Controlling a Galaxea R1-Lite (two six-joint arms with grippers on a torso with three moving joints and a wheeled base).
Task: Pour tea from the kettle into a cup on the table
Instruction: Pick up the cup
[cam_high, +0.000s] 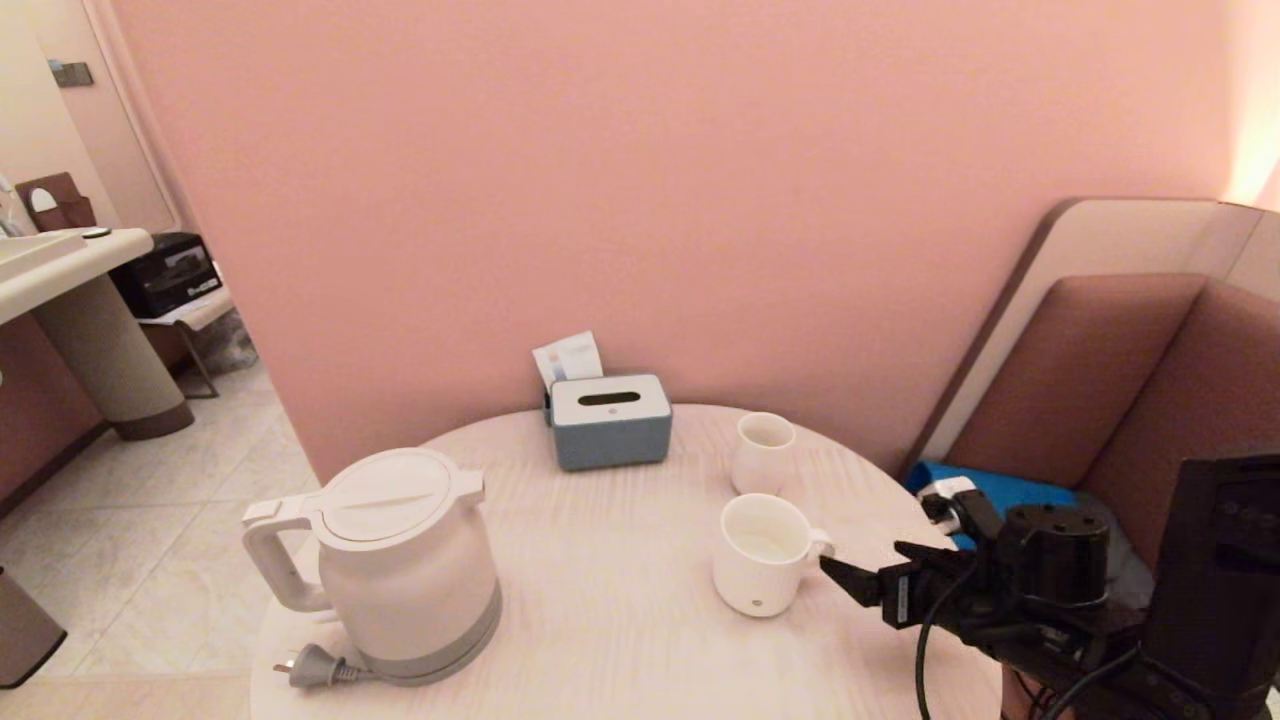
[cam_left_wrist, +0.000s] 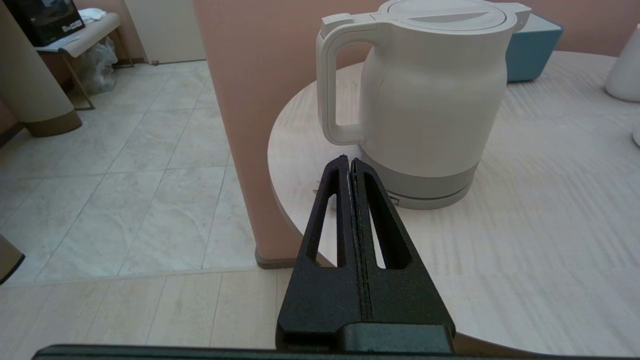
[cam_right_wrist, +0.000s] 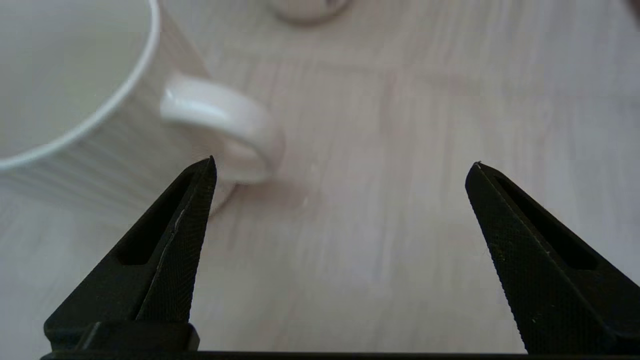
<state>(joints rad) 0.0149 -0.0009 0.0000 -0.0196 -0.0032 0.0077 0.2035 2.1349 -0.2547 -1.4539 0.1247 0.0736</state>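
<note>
The white kettle (cam_high: 400, 570) stands on its grey base at the front left of the round table (cam_high: 620, 640), lid shut and handle toward the table's left edge. The wide white mug (cam_high: 762, 555) sits right of centre with its handle (cam_right_wrist: 225, 135) toward my right gripper (cam_high: 865, 562). That gripper is open just right of the mug and holds nothing; one fingertip (cam_right_wrist: 202, 180) is close beside the handle. My left gripper (cam_left_wrist: 349, 161) is shut and empty, a short way from the kettle (cam_left_wrist: 425, 100) near its handle. Pale liquid shows in the mug.
A smaller handleless white cup (cam_high: 764, 452) stands behind the mug. A grey-blue tissue box (cam_high: 610, 420) sits at the table's back by the pink wall. The kettle's plug (cam_high: 312, 668) lies at the front left edge. A padded seat (cam_high: 1100, 400) is on the right.
</note>
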